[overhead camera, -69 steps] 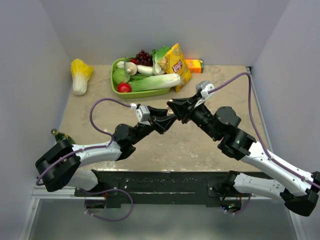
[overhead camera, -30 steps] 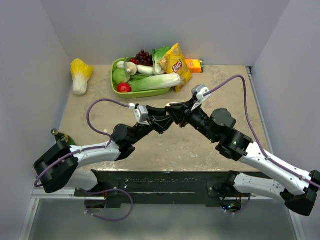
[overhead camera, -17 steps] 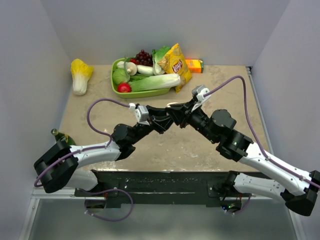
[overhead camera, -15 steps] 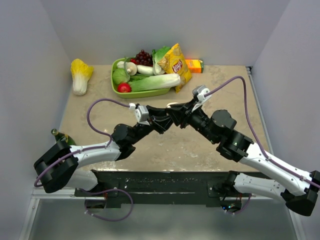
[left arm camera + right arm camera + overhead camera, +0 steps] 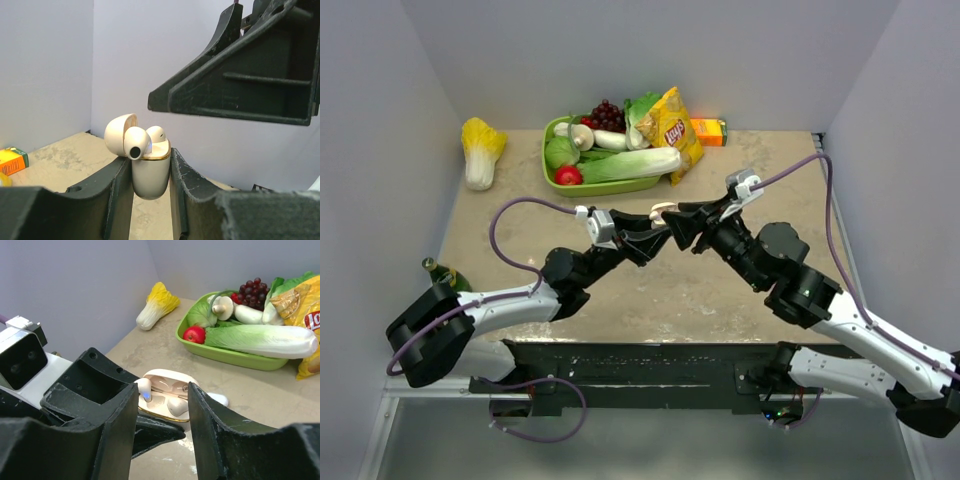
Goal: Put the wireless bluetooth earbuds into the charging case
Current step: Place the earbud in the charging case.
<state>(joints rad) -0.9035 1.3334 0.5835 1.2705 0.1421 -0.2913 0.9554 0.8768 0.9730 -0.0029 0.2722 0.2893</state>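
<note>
My left gripper (image 5: 653, 233) is shut on the white charging case (image 5: 661, 212) and holds it upright above the table with its lid open. In the left wrist view the case (image 5: 149, 175) sits between my fingers (image 5: 119, 185). One earbud (image 5: 135, 143) sticks up crooked at the near side with a blue light on it. The other earbud (image 5: 157, 134) sits lower in its seat. My right gripper (image 5: 682, 222) is open and empty just right of the case. In the right wrist view the case (image 5: 170, 412) and both earbuds (image 5: 144, 388) (image 5: 177, 405) show between its spread fingers (image 5: 207, 415).
A green tray (image 5: 610, 186) of vegetables and grapes stands at the back. A yellow chips bag (image 5: 672, 130) and an orange box (image 5: 708, 131) are beside it. A napa cabbage (image 5: 480, 150) lies back left. A green bottle (image 5: 435, 268) stands by the left arm's base.
My right gripper is opening and has moved slightly to the right, still close to the case it was touching. The left gripper still holds the open case in nearly the same place.
</note>
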